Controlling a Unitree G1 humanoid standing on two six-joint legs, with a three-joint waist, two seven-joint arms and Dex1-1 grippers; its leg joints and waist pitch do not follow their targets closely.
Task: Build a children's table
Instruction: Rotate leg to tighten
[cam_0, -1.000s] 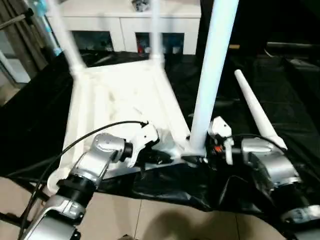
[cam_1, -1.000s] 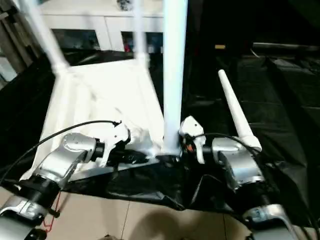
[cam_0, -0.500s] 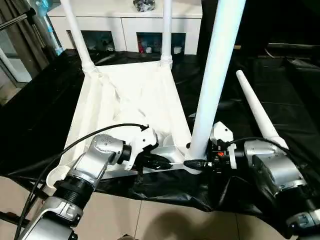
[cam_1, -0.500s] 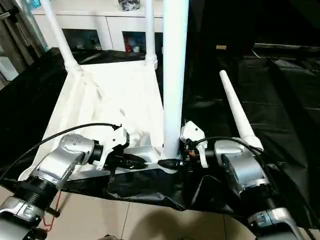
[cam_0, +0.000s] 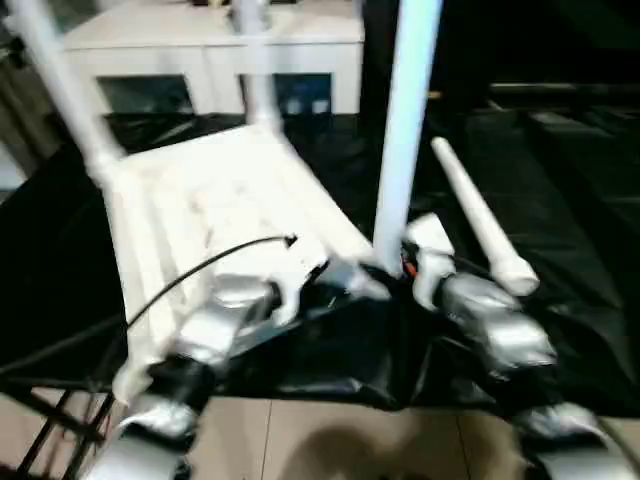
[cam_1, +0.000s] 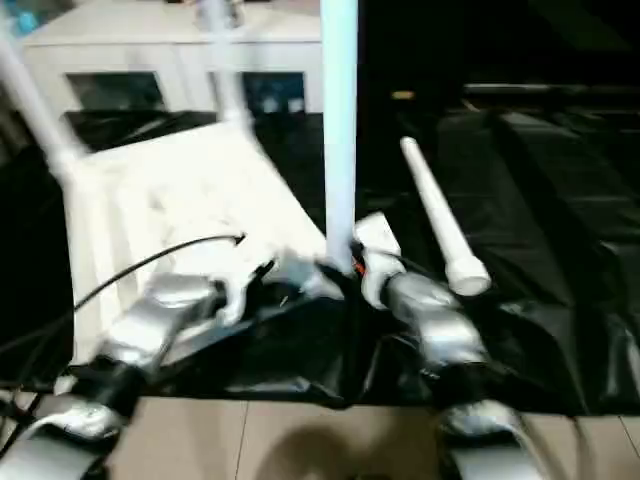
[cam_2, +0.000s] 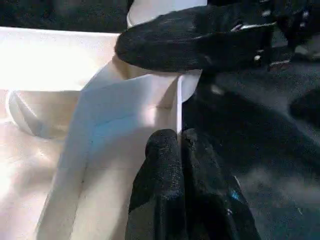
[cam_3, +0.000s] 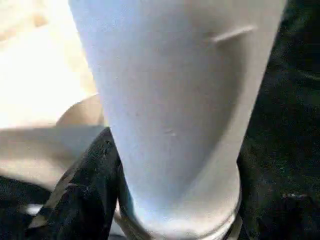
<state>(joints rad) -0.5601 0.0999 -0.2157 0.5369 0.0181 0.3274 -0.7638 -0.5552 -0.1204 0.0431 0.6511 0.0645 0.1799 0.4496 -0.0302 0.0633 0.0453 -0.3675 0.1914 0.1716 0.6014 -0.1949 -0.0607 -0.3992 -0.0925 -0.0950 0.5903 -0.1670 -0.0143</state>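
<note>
The white tabletop (cam_0: 200, 200) lies upside down on a black sheet. Two legs (cam_0: 60, 90) (cam_0: 255, 60) stand in its far corner sockets. A third leg (cam_0: 405, 120) stands upright in the near right socket, and my right gripper (cam_0: 395, 268) holds its base. In the right wrist view one black finger (cam_3: 85, 190) presses against that leg (cam_3: 175, 100). A loose leg (cam_0: 475, 215) lies on the sheet to the right. My left gripper (cam_2: 180, 137) is shut, its tips against the tabletop's rim (cam_2: 130, 115) beside that socket.
A white cabinet (cam_0: 200, 40) with glass-fronted compartments stands behind the tabletop. The black sheet (cam_0: 560, 180) spreads far to the right. Pale floor tiles (cam_0: 330, 440) show in front of the sheet's crumpled near edge.
The camera has swung, so the whole picture has shifted and blurred. My right gripper's jaws have drawn in on the leg's base. The left gripper stays at the rim.
</note>
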